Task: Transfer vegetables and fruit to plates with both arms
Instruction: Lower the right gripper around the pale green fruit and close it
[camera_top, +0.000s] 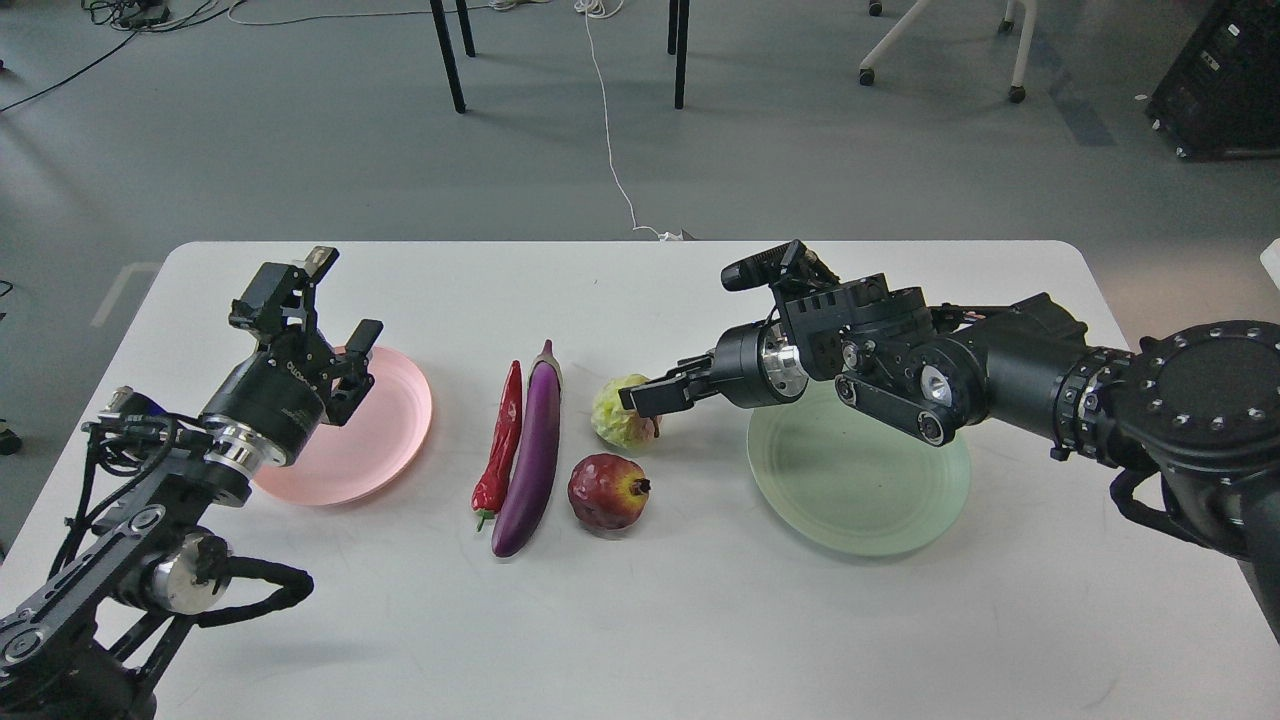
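Since it lies nearest the green plate, yellow-green fruit: centre table, right gripper reaching it, fingers around or merely touching, cannot tell.
Pomegranate: at its 6 o'clock, loose.
Eggplant, chili: at 9 o'clock, side by side.
Green plate: 3 o'clock, bare.
Pink plate: far 9 o'clock; left gripper above it, fingers parted, holding nothing.

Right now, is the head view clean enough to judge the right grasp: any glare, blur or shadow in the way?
Head view: sharp, evenly lit, with soft shadows only. There is mild sheen on the eggplant and pomegranate. The right gripper is dark against the yellow-green fruit and covers part of it, so contact is hard to judge. The table edges look straight, with no visible lens distortion.
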